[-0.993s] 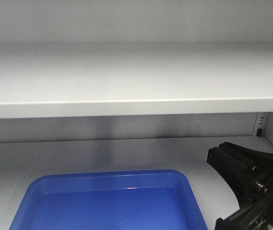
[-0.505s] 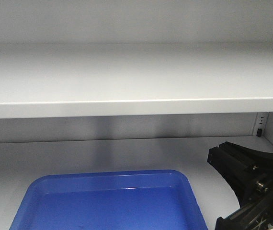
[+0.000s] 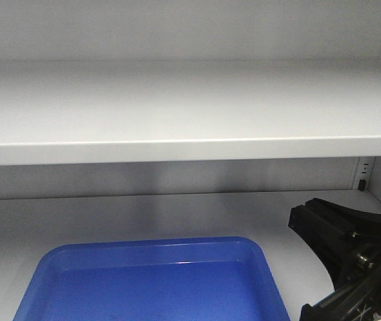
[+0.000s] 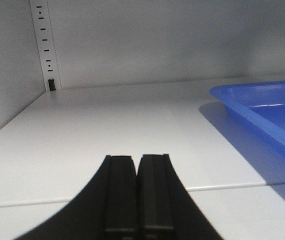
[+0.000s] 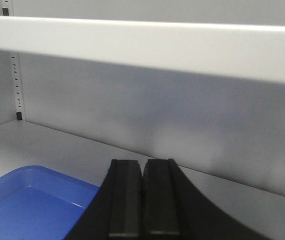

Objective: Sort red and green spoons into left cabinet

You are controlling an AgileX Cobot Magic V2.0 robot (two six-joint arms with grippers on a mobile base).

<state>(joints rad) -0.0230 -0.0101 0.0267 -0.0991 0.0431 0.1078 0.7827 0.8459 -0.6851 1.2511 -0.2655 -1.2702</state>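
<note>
Inside the pale grey cabinet (image 3: 177, 107), a blue tray (image 3: 154, 281) sits on the lower shelf (image 3: 144, 214) at 6 o'clock. The right pincer (image 5: 142, 200) is clenched on nothing, as is the left pincer (image 4: 137, 195), with the tray at its 2 o'clock. Neither spoon is visible in any view.

Pale grey shelves (image 3: 177, 107), slotted rails (image 4: 45, 45)

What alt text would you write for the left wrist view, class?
The left tool, black and shut with nothing between its fingers, hovers over a pale grey cabinet shelf. A blue tray sits at the right; a slotted rail runs up the back left corner. No spoons are visible.
</note>
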